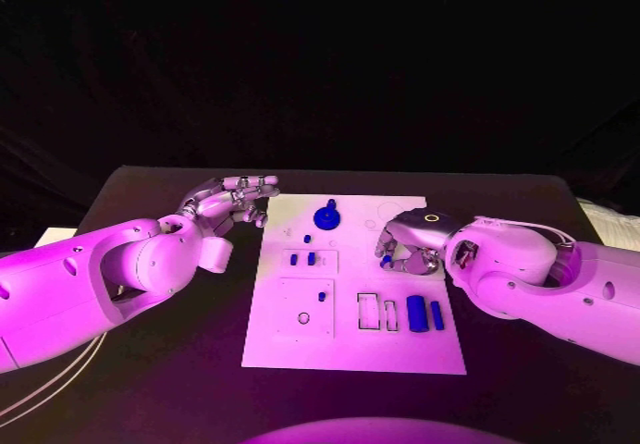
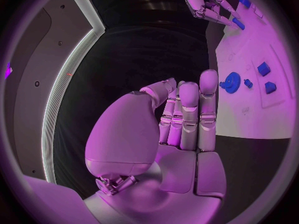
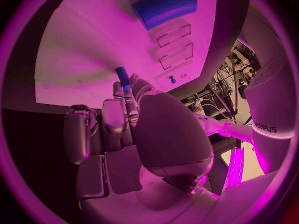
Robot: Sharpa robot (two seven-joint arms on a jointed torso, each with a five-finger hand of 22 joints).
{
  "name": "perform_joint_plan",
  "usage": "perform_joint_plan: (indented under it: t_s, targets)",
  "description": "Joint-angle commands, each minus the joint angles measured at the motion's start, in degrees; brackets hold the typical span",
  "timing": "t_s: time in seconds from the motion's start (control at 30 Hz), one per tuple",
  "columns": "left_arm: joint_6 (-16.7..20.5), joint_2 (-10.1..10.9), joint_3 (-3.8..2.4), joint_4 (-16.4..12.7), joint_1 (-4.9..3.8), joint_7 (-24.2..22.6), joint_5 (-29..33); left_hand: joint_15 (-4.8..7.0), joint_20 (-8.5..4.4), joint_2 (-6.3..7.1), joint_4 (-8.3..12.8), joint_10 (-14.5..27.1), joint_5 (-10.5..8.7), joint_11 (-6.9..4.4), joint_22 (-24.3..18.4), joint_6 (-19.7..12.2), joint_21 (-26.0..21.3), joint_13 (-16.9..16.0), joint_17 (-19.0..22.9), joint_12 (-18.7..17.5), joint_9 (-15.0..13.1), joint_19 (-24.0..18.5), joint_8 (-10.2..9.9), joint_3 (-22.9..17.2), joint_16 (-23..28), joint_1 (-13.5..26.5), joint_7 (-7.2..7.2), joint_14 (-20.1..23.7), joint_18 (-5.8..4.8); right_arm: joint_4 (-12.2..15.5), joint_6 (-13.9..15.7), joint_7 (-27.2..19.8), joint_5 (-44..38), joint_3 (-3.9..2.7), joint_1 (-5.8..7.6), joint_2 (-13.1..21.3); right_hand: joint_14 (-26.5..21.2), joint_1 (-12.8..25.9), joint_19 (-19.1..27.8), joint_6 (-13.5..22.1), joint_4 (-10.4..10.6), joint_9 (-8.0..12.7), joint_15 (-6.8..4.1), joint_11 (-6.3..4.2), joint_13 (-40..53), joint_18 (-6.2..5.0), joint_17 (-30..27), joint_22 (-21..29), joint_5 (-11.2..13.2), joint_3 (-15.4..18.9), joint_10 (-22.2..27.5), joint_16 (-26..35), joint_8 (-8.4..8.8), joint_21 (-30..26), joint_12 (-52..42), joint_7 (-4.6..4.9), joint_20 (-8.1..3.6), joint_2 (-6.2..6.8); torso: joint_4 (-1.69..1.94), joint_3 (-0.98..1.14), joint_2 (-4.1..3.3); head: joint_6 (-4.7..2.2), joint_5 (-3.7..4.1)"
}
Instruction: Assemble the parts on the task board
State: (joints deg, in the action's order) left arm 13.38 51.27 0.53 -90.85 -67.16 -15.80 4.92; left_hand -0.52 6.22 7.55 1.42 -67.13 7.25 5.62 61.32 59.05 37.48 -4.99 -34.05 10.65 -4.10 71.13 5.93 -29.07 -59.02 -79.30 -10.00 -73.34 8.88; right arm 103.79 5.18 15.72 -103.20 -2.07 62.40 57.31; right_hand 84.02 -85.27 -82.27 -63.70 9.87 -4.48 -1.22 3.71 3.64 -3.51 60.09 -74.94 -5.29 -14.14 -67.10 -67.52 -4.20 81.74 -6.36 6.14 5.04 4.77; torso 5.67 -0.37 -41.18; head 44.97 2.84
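The white task board lies in the middle of the black table. My right hand hovers over the board's right side and pinches a small blue peg between thumb and fingers; the peg points down at the board. My left hand is over the table beside the board's far left corner, its fingers straight and holding nothing. A blue gear sits at the far end of the board. Two small blue blocks stand below it, and a thick blue cylinder lies near the right edge.
Empty rectangular slots are cut into the board beside the cylinder. A small blue pin stands in the left panel. Bare black table surrounds the board on every side.
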Motion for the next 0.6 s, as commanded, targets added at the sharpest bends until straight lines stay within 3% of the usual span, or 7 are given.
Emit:
perform_joint_plan:
  t_s: [0.03, 0.1, 0.23, 0.6]
  targets:
    - [-1.15, -0.09, -0.02, -0.08, 0.0, -0.15, -0.23, -0.05, 0.07, -0.25, 0.1, 0.47, 0.12, -0.02, -0.07, -0.06, -0.18, -0.09, 0.09, 0.35, 0.05, -0.41, 0.13, 0.31, 0.14, -0.12, -0.24, 0.34, 0.89, -0.36, -0.38, -0.01, -0.72, 0.08, -0.17, -0.38, 1.38, -1.95, -0.23, -1.2, -0.71, -0.23, 0.07, -0.32, 0.12, 0.54, 0.29, -4.2, 1.33, -1.78, -1.32, -0.55, -0.52, 0.46, 0.08, 0.06, 0.11, -0.81, 0.02, -0.03, 0.03, 0.03, 0.02]
    - [-1.15, -0.1, -0.02, -0.08, 0.0, -0.13, -0.23, -0.05, 0.07, -0.25, 0.1, 0.47, 0.12, -0.02, -0.07, -0.06, -0.18, -0.09, 0.09, 0.35, 0.05, -0.41, 0.13, 0.31, 0.14, -0.12, -0.24, 0.34, 0.89, -0.62, -0.47, 0.37, -1.42, 0.09, -0.2, -0.58, 1.42, -3.41, -0.45, -2.08, -1.81, -0.44, -0.13, -0.55, 0.2, 0.63, 0.62, -4.54, 1.52, -3.38, -2.41, -0.85, -0.75, 0.71, 0.06, 0.18, -0.09, -1.37, 0.05, -0.03, 0.03, 0.11, 0.04]
    - [-1.12, -0.1, -0.02, -0.07, 0.0, -0.1, -0.35, -0.05, 0.07, -0.25, 0.1, 0.47, 0.12, -0.02, -0.07, -0.06, -0.18, -0.09, 0.09, 0.35, 0.05, -0.41, 0.13, 0.31, 0.14, -0.12, -0.24, 0.34, 0.89, -1.01, -1.22, 1.14, -2.68, 0.09, -0.27, -0.8, 1.46, -4.48, -0.69, -2.78, -3.25, -0.66, -0.24, -0.68, 0.23, 0.74, 1.06, -4.95, 1.64, -5.38, -3.51, -1.25, -0.73, 1.01, 0.39, 0.33, -0.26, -1.31, 0.09, -0.02, 0.03, 0.18, 0.02]
    - [-1.13, -0.11, -0.01, -0.08, 0.0, 0.04, -0.45, -0.05, 0.07, -0.25, 0.1, 0.47, 0.12, -0.02, -0.07, -0.06, -0.18, -0.09, 0.09, 0.35, 0.05, -0.41, 0.13, 0.31, 0.14, -0.12, -0.24, 0.34, 0.89, -1.27, -2.95, 1.74, -3.39, 0.13, -0.45, -1.2, 1.42, -3.83, -0.69, -3.08, -3.62, -0.8, -0.19, -0.62, 0.21, 0.75, 1.06, -5.01, 1.76, -6.23, -3.94, -1.29, -0.56, 1.05, 0.87, 0.4, -0.27, -0.69, 0.01, -0.03, 0.05, 0.26, 0.02]
